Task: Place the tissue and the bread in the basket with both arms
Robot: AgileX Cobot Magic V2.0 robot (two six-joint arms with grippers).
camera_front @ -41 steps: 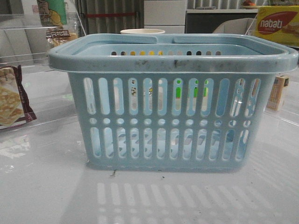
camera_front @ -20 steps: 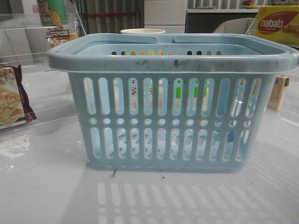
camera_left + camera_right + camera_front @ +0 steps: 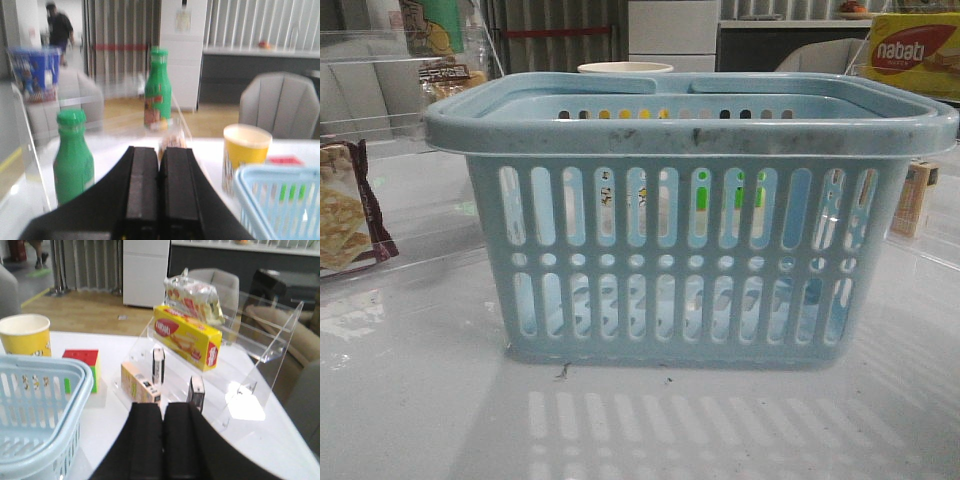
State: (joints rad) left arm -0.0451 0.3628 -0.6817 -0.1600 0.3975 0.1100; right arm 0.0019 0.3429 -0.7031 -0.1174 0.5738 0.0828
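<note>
Task barely begun. My left hand (image 3: 159, 200) and right hand (image 3: 164, 450) are both closed and empty. The basket (image 3: 690, 125) stands mid-surface, apparently empty, though its slots show little. I see neither tissue nor bread in any view.

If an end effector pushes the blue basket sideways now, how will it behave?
The basket would probably slide, not tip: it sits wide and flat on the glossy table. It is likely light, since its slotted walls are thin plastic. The thick rim suggests it stays stiff.

Pale blue basket (image 3: 690, 130), scuffed rim; cup (image 3: 25, 335) seemingly yellow.
</note>
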